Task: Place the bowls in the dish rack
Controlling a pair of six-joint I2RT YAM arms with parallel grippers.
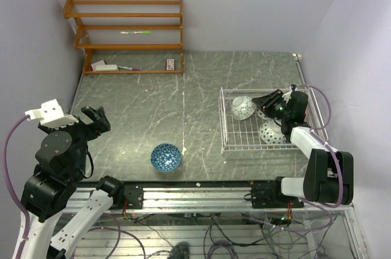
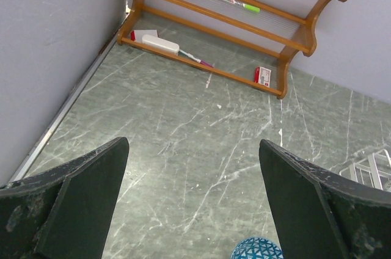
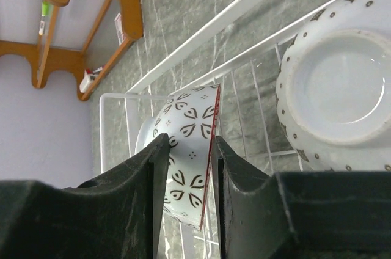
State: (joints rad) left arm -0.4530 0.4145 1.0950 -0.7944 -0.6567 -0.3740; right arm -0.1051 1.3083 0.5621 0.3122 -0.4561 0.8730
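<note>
The red-rimmed bowl [image 3: 183, 121] is standing on its edge inside the dish rack [image 1: 222, 118], toward the rack's far left part. Its pale, leaf-patterned outside is facing the right wrist camera. The right gripper [image 3: 188, 149] is opening and letting go of this bowl by the rim, with one finger on the outer side and the other on the inner side. Whether the bowl's lower edge is resting on the rack's wires cannot be told.

A second bowl [image 1: 272, 132] is lying upside down in the same rack, toward the near right. Its white foot ring is turned up and its dotted outside is showing, and it is sitting just beside the red-rimmed bowl.

The blue bowl [image 1: 165, 156] is sitting upright on the grey marbled table [image 1: 146, 100], close to the near edge and well apart from the rack, to its left. In the left wrist view only its top edge is showing, at the bottom of the picture.

The left gripper [image 1: 95, 117] is hovering over the left part of the table. Its fingers are spread wide with nothing between them.

An orange wooden shelf [image 1: 128, 45] is standing against the far wall at the left corner. A marker [image 1: 135, 32] with a green cap is lying on an upper tier. A white object [image 2: 160, 44], a pen and a small red box [image 2: 263, 76] are lying on the lowest tier.
</note>
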